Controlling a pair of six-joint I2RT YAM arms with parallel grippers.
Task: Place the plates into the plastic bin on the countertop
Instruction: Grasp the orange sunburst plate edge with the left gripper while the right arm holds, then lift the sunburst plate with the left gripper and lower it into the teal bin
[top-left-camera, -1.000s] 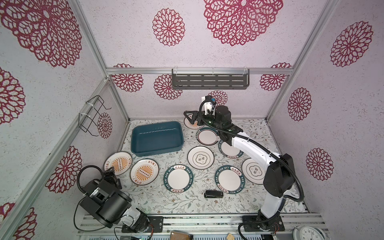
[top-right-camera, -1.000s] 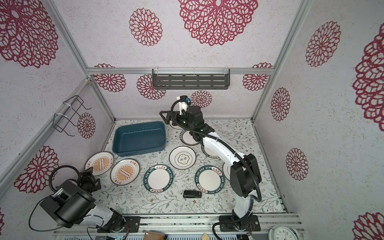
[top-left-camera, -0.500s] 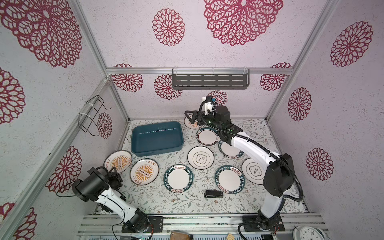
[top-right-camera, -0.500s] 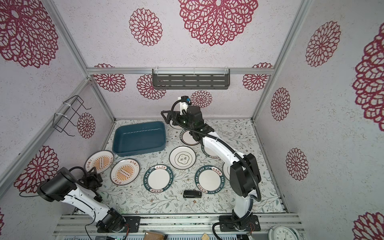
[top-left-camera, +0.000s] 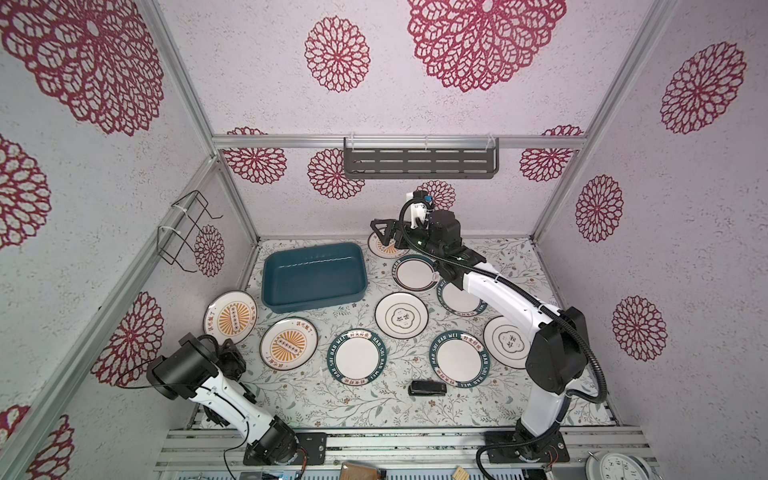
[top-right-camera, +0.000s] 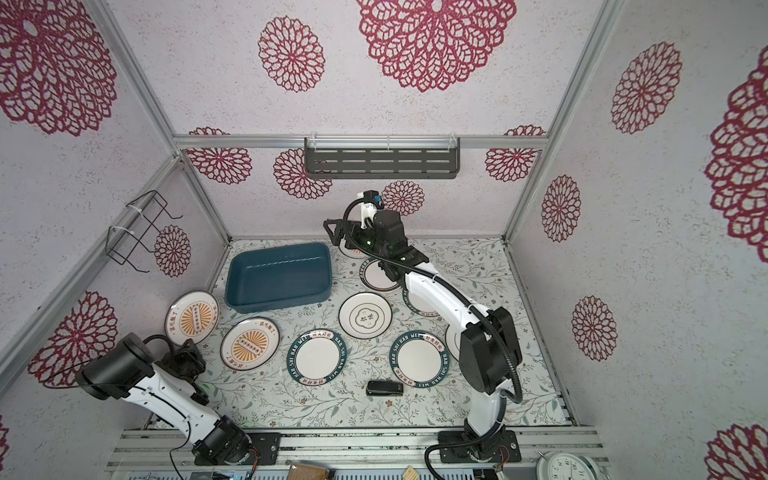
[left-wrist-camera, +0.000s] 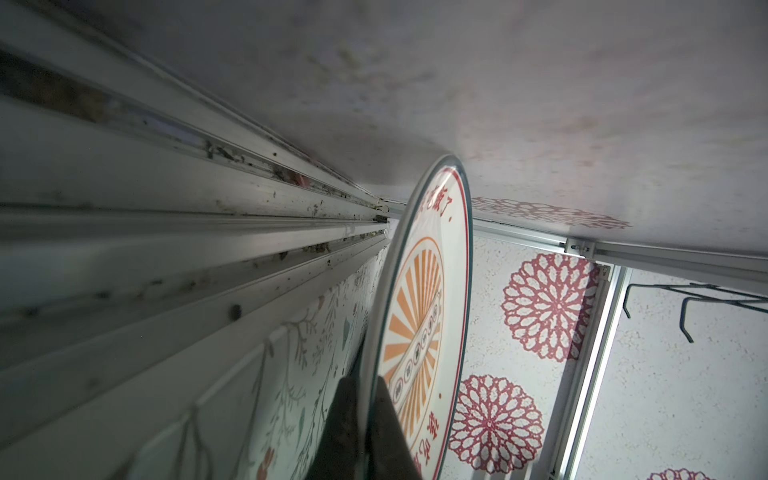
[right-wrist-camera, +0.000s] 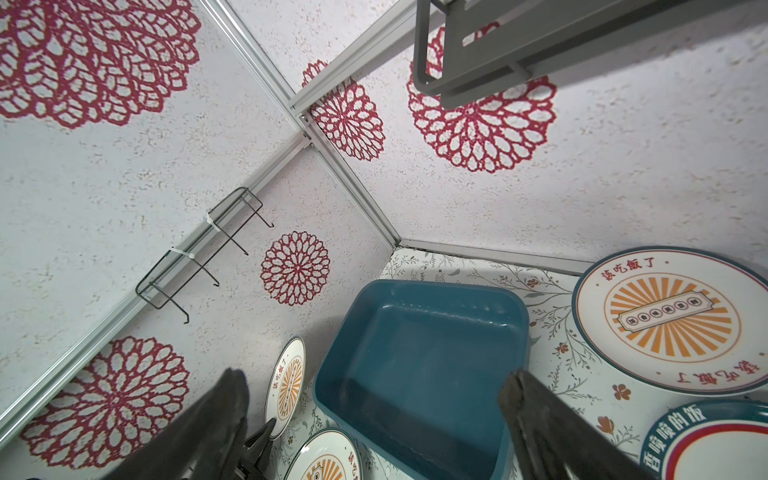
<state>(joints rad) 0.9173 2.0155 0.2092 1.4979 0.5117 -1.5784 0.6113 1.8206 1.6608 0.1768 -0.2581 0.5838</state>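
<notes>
Teal plastic bin (top-right-camera: 278, 276) on leafy countertop (top-right-camera: 478, 266), plates (top-right-camera: 419, 359) spread beside it, left jaws at rim of sunburst plate (top-right-camera: 192, 318)

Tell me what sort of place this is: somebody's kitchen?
Probably not a real kitchen but a mock-up booth for robot practice: wallpapered panels in a bare aluminium frame, a vine-printed countertop strewn with plates beside a plastic bin, and two robot arms bolted to a rail at the front.
</notes>
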